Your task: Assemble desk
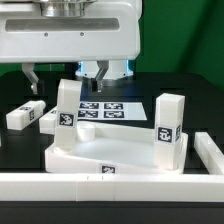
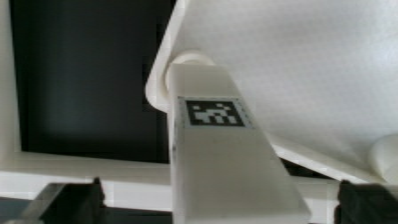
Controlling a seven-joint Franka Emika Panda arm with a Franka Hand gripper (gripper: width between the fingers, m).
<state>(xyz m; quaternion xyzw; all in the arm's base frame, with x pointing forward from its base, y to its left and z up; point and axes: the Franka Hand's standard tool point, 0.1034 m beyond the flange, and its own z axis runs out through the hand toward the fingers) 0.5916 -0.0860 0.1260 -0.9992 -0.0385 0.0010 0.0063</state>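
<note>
The white desk panel [image 1: 100,158] lies flat on the black table near the front. Two white tagged legs stand upright in its corners, one at the exterior view's left [image 1: 67,108] and one at the right [image 1: 170,130]. A third leg [image 1: 25,116] lies loose on the table at the left. My gripper [image 1: 65,78] hangs just above the left upright leg. In the wrist view that leg [image 2: 217,130] runs between my fingers, and the gripper [image 2: 217,202] is open, with a gap on each side of the leg. The panel [image 2: 302,70] fills the space behind it.
The marker board [image 1: 105,110] lies behind the panel. A long white rail [image 1: 100,188] runs along the table's front and continues up the exterior view's right side [image 1: 210,152]. The big white gripper housing [image 1: 70,30] fills the top of the exterior view.
</note>
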